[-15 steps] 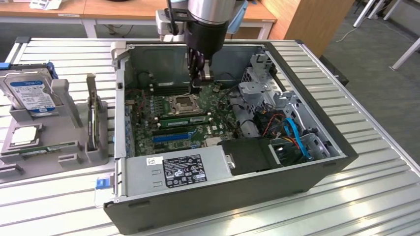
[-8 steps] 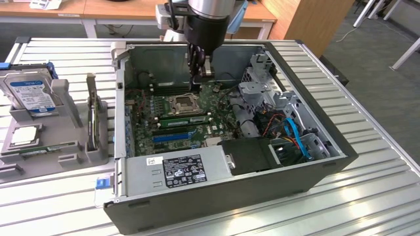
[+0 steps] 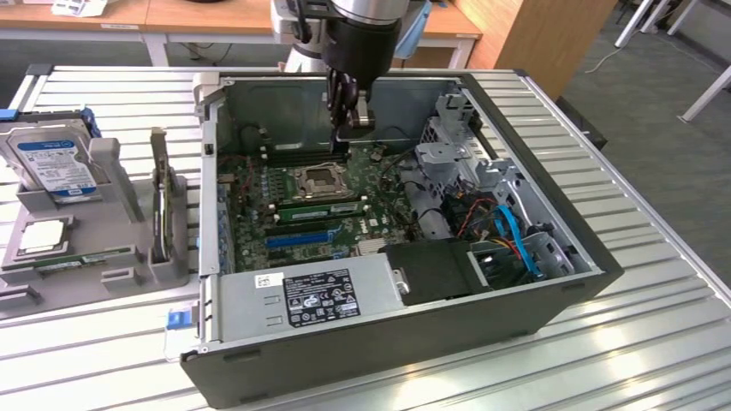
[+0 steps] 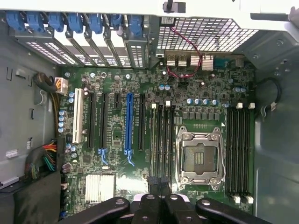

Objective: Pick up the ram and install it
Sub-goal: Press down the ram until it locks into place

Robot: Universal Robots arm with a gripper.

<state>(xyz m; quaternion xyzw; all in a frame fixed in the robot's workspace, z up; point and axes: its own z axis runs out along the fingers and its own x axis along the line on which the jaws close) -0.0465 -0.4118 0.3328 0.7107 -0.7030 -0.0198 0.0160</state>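
The open computer case [image 3: 537, 308] lies on the slatted metal counter [image 3: 662, 342], its motherboard [image 3: 308, 205] facing up. On the exterior view's left stands a grey holder [image 3: 109, 257] with a hard drive [image 3: 51, 163]. The tool [image 3: 346, 128] hangs inside the case, above the board's far part, its fingers [image 4: 173, 205] fully closed. The ram [image 4: 159, 140], a thin stick, stands in a slot beside the processor socket [image 4: 200, 156], clear of the closed fingertips; they do not grip it.
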